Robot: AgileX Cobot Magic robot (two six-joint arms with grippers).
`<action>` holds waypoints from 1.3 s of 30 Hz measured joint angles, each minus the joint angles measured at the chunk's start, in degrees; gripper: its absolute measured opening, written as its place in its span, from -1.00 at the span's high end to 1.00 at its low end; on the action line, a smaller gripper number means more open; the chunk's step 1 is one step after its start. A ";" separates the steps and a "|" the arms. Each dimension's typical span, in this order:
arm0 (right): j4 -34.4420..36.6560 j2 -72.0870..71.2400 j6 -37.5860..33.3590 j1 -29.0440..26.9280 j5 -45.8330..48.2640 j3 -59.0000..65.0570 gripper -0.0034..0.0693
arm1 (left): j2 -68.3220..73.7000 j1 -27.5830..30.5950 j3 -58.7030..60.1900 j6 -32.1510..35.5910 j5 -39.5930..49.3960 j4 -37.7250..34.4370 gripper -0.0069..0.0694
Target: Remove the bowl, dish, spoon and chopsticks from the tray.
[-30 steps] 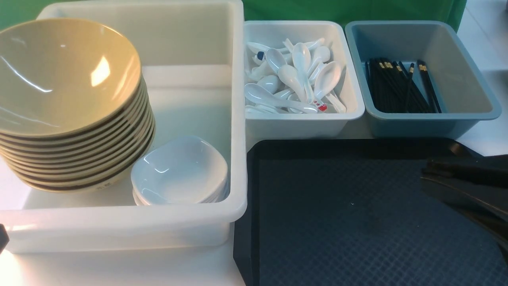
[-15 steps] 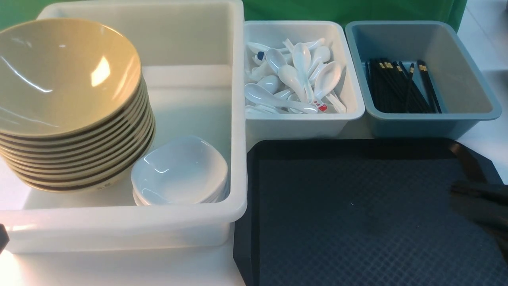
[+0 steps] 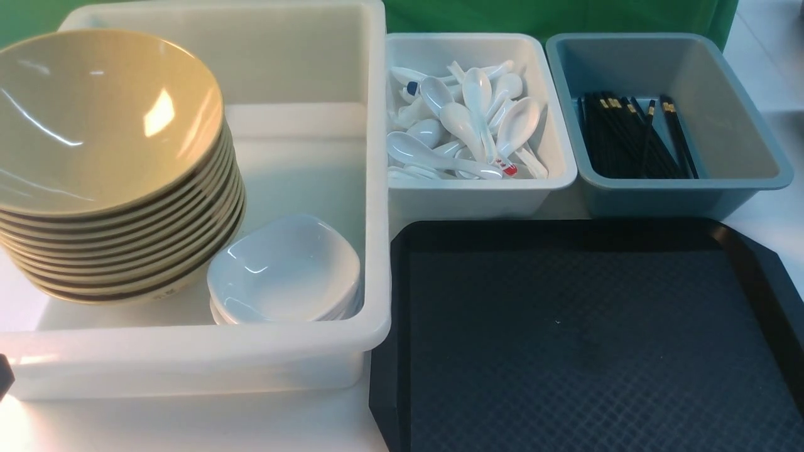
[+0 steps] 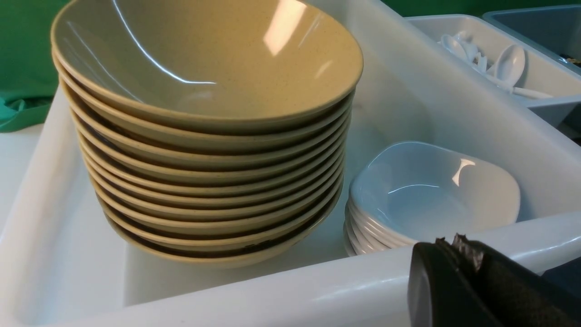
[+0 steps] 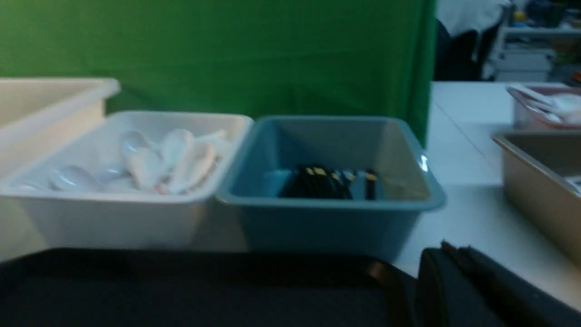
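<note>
Tray (image 3: 584,351): black, bare over all of its floor that shows in the front view. Nothing of the task's ware lies on it.

Bowl (image 3: 107,119): top of a tall tan stack at the left of the big white tub (image 3: 377,188). Dish (image 3: 286,267): top of a short white stack just beside the bowls, same tub, nearer the tray. Spoon: cannot single it out; a heap of white spoons (image 3: 465,129) fills the middle tub (image 3: 480,188). Chopsticks (image 3: 634,135): black bundle, gold bands, in the grey-blue tub (image 3: 666,188) at right. All three tubs stand beyond or beside the tray on a white surface (image 3: 188,427).

Left gripper (image 4: 454,254): fingers together, nothing between them, high outside the near wall of the big tub, close to the dish stack. Only a dark sliver of it at the left edge of the front view.

Right gripper (image 5: 447,265): fingers together, empty, on the move past the tray's far right corner, looking toward the grey-blue tub. Not in the front view at all.

Step, as I judge it: clearing looks finished, each kind of ware sorted into its tub, both arms off the tray, the right one still moving.

Next move: none needed unless an item sits on the near strip of tray out of frame. If so, open the nearer fingers and come down onto it.
</note>
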 joint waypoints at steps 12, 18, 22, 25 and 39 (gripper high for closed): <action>0.17 -1.43 0.34 -1.66 14.04 0.79 0.82 | 0.00 0.00 0.00 0.00 0.00 0.00 0.85; 0.17 -1.43 0.34 0.68 14.04 0.79 0.82 | 0.00 0.00 0.00 0.00 0.00 0.00 0.85; 0.17 -1.43 0.34 0.82 14.04 0.79 0.81 | 0.00 0.00 0.00 0.00 0.00 0.00 0.85; 0.17 -1.43 0.34 0.87 14.04 0.79 0.81 | 0.00 0.00 0.00 0.00 0.00 0.00 0.85; 0.17 -1.43 0.34 1.06 13.98 0.79 0.79 | 0.00 0.00 0.07 -0.02 -0.06 0.00 0.85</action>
